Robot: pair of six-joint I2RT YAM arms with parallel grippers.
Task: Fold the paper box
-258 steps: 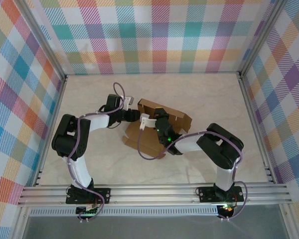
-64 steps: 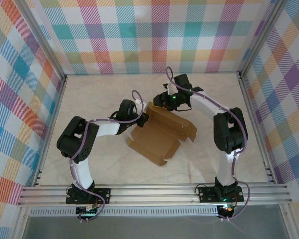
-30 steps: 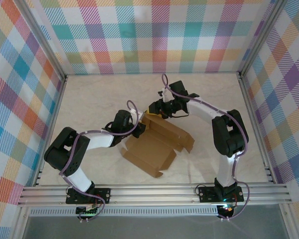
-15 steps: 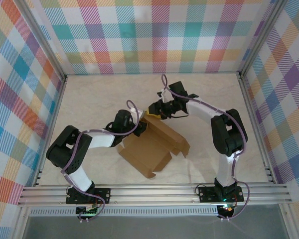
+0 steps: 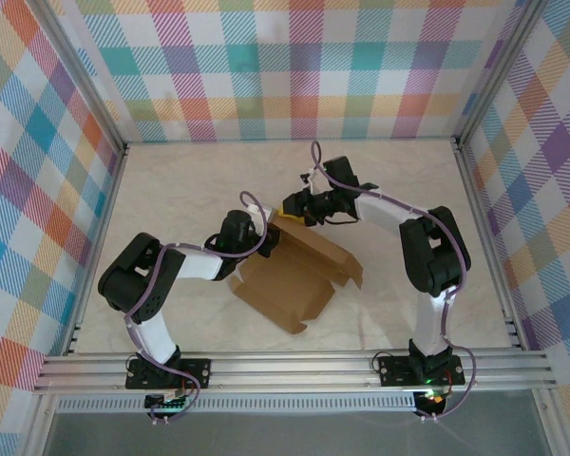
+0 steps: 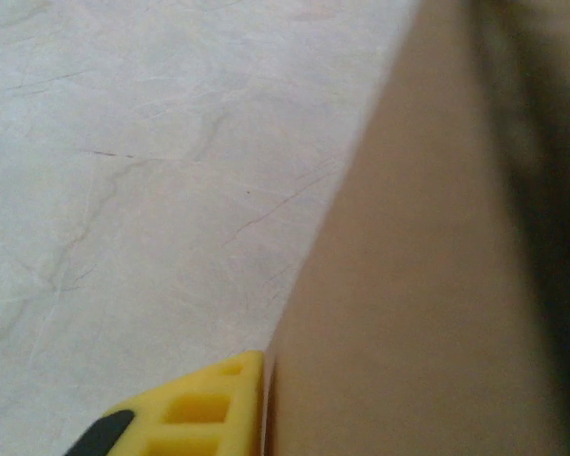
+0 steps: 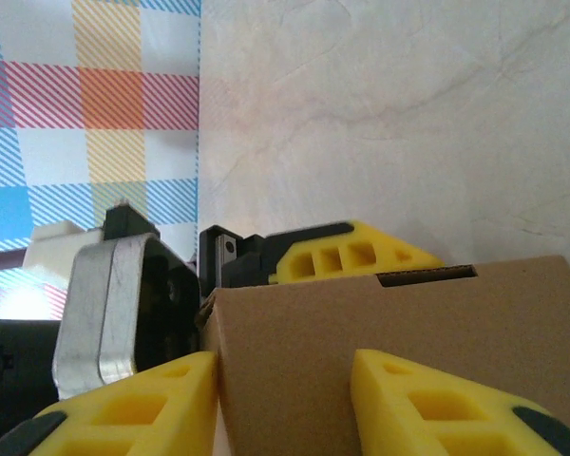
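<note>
The paper box is a brown cardboard sheet, partly folded, lying mid-table with its far wall raised. My left gripper is at the box's far left corner. In the left wrist view one yellow finger lies flat against a cardboard panel, which hides the other finger. My right gripper reaches that same corner from behind. In the right wrist view its yellow fingers stand apart in front of the raised wall, the left one against the wall's corner edge. The left gripper's finger shows beyond the wall.
The pale marbled table is boxed in by checked walls on three sides. An aluminium rail runs along the near edge with both arm bases on it. Bare table lies left, right and behind the box.
The box slid a little toward the near left and partly back again. The left arm's elbow swung slightly. Both grippers stayed at the box's far corner.
</note>
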